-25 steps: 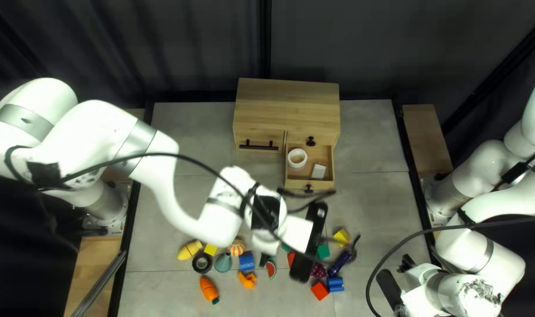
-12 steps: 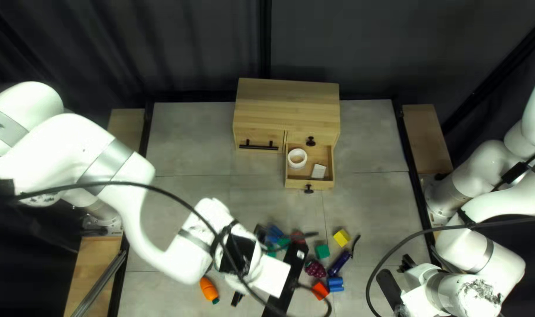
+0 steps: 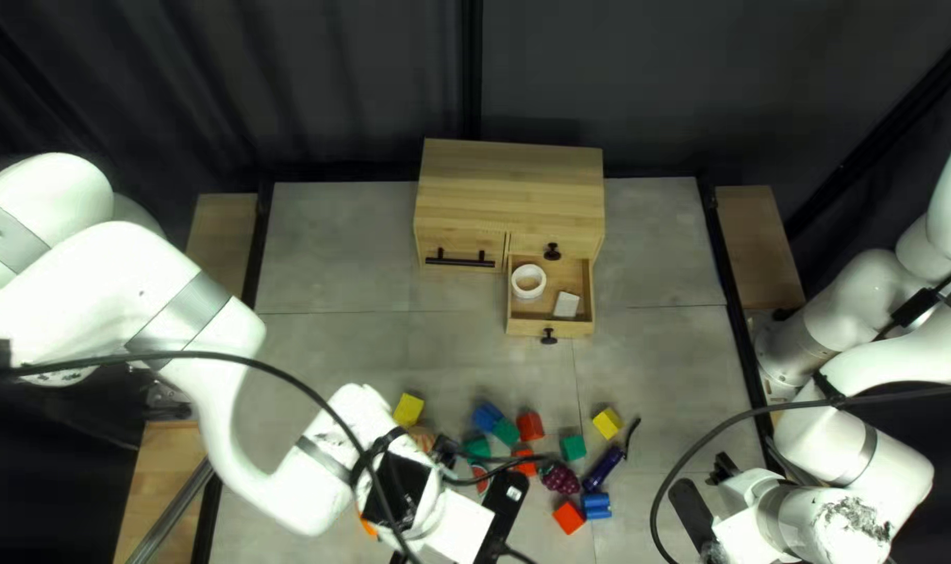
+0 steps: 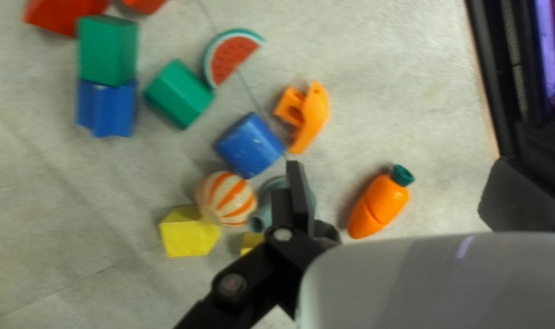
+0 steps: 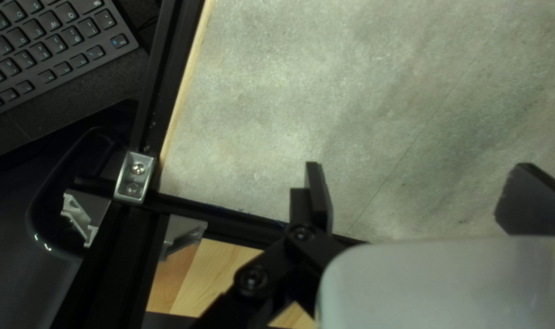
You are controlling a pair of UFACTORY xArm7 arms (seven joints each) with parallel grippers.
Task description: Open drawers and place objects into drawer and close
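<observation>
Probably go for the toy carrot [image 4: 378,206], lying on the surface [image 4: 381,67] below and between the open jaws of the left gripper [image 4: 399,163]. Turn the wrist to square up across its slanting body, come down slowly, then squeeze at the thick middle, keeping clear of the blue block [image 4: 250,145]. Leave the right gripper [image 5: 418,166] parked, with its jaws apart too. Farther off, release low in the open drawer [image 3: 528,328], behind the white block [image 3: 566,305] and beside the tape roll [image 3: 530,297], then push the knob [image 3: 549,336] straight toward the cabinet [image 3: 512,188].

Against half a second ago, notice the left arm [image 3: 131,287] shifted slightly leftward, now covering most of the carrot; beyond, the yellow block [image 3: 409,408] uncovered; farthest, the drawer unmoved.
</observation>
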